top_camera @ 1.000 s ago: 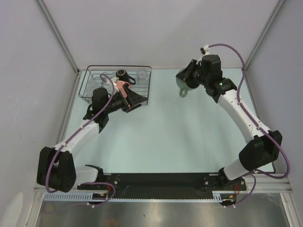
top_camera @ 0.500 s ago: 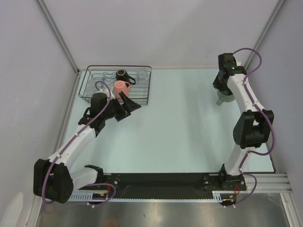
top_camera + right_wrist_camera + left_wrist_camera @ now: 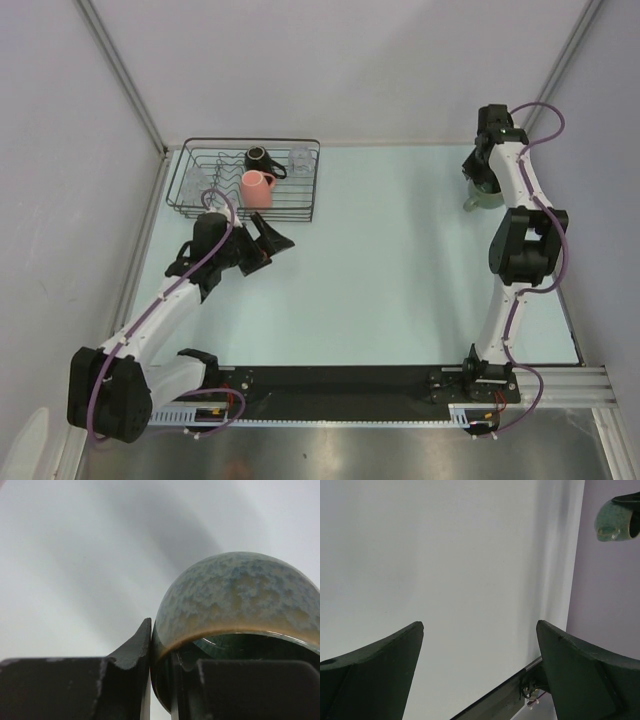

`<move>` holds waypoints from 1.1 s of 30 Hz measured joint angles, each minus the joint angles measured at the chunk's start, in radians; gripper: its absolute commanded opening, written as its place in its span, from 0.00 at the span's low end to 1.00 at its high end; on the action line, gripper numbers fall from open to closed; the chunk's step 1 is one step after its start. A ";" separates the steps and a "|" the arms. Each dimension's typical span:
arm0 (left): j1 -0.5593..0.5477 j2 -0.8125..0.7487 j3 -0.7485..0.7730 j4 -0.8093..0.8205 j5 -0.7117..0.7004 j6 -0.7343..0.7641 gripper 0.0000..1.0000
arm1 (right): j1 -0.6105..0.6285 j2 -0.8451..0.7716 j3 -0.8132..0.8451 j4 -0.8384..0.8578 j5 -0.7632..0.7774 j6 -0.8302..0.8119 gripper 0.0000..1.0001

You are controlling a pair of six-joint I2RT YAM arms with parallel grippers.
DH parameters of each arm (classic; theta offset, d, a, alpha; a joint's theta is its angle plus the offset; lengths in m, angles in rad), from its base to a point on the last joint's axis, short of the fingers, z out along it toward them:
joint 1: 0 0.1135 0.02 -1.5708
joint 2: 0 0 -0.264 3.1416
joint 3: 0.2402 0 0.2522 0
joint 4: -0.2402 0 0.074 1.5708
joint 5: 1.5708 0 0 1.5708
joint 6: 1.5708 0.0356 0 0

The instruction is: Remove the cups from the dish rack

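The black wire dish rack (image 3: 190, 205) stands at the table's far left. Inside it are a pink cup (image 3: 257, 187), a small black mug (image 3: 258, 160) and a clear glass tumbler (image 3: 301, 160). My left gripper (image 3: 275, 238) hangs open and empty just in front of the rack's near edge; in the left wrist view its fingers (image 3: 375, 665) frame bare table and part of the black base rail. At the far right, my right gripper (image 3: 479, 182) is shut on the rim of the pale green-teal cup (image 3: 483, 197). The right wrist view shows one finger inside this cup (image 3: 240, 590) and one outside.
Grey walls close in the table on the left, back and right; the green-teal cup (image 3: 615, 519) hangs close to the right wall. The black base rail (image 3: 340, 385) runs along the near edge. The right arm stands steeply folded along the right side.
The right arm swung from the table's middle back to the far right with the green-teal cup. My left gripper drew back from the pink cup, out of the rack, toward the near side.
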 measured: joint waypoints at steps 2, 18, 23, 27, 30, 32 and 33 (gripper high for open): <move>0.000 -0.003 -0.006 0.000 0.000 0.000 0.99 | -0.010 0.026 -0.015 0.010 -0.013 0.008 0.00; -0.005 -0.036 -0.061 -0.001 -0.016 -0.001 0.99 | -0.023 0.087 -0.156 0.156 -0.131 0.036 0.00; -0.005 -0.037 -0.067 -0.001 -0.019 -0.001 0.99 | -0.023 0.105 -0.157 0.175 -0.131 0.035 0.00; -0.006 -0.036 -0.071 -0.001 -0.022 -0.001 0.99 | -0.023 0.128 -0.169 0.182 -0.131 0.034 0.00; -0.006 -0.035 -0.071 -0.001 -0.023 -0.001 0.99 | -0.023 0.134 -0.170 0.188 -0.130 0.034 0.00; -0.006 -0.031 -0.071 -0.001 -0.023 -0.001 0.99 | -0.023 0.134 -0.170 0.188 -0.129 0.034 0.09; -0.006 -0.029 -0.071 -0.001 -0.023 -0.001 0.99 | -0.023 0.134 -0.170 0.190 -0.129 0.034 0.16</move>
